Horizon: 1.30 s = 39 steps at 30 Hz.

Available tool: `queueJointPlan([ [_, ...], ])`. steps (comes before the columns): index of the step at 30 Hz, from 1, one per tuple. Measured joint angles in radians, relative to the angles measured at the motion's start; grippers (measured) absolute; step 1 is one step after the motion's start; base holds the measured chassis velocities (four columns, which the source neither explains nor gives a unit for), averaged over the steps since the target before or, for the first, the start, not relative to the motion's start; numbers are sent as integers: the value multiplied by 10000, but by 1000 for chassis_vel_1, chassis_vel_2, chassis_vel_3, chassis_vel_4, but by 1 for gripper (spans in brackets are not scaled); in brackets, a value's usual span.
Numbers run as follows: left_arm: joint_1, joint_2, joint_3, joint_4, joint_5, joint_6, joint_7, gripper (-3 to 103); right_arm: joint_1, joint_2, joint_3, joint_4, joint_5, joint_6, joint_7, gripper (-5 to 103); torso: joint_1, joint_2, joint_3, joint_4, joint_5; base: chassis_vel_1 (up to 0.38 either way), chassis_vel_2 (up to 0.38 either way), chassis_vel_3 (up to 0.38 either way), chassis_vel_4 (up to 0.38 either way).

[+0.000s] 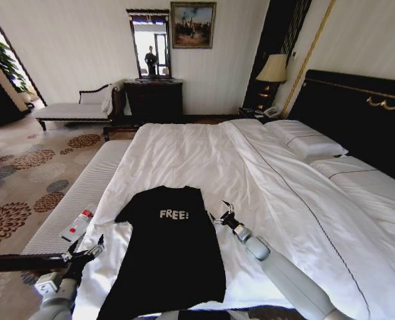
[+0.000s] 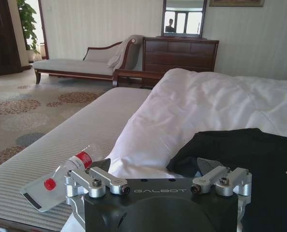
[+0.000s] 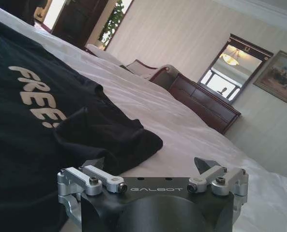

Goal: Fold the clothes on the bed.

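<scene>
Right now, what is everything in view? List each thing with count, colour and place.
T-shirt: one, black, white FREE! lettering, flat on the bed's near end.
bed: one, white bedding, dark headboard.
pillows: two, white, at the headboard.
bench: one, grey, along the bed's left side.
bottle: one, clear, red cap and label, lying on the bench.
chaise: one, pale, by the far wall.
dresser: one, dark wood, under a mirror.
lamp: one, cream shade, on the nightstand.
left pincer: open, beside the shirt's left sleeve.
right pincer: open, at the shirt's right sleeve.
</scene>
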Motion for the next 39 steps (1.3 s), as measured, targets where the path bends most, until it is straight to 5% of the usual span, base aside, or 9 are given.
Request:
queueJointPlan([
  [12, 51, -58, -107, 13, -70, -39, 52, 100, 854, -184, -1528, 149, -358, -72, 85, 100, 0, 0, 0, 5, 0, 0, 0, 0, 0],
  [17, 75, -72, -145, 115, -104, -93, 122, 100, 305, -529, -1649, 724, -1473, 202, -132, 100, 0, 1, 0, -1, 1, 0, 0, 0, 0],
  [23, -201, 2, 170, 319, -42, -41, 118, 100, -883, -682, -893, 1411, -2009, 397, -106, 100, -2, 2, -1, 0, 2, 0, 0, 0, 0],
  [27, -797, 132, 674, 582, -40, 188, -94, 100, -1970, -584, 387, 1880, -1306, 347, 312, 100, -2, 2, -2, 1, 1, 0, 0, 0, 0],
  [32, -2162, 392, 1298, 1244, -920, 588, -534, 100, -3329, -163, 2254, 2319, -279, 100, 598, 100, -3, 2, -1, -3, 3, 0, 0, 0, 0],
  [39, -3807, 663, 2270, 2562, -2023, 965, -712, 100, -4348, 204, 3569, 2640, -250, 32, 637, 100, -1, 2, 0, -3, 2, 0, 0, 0, 0],
])
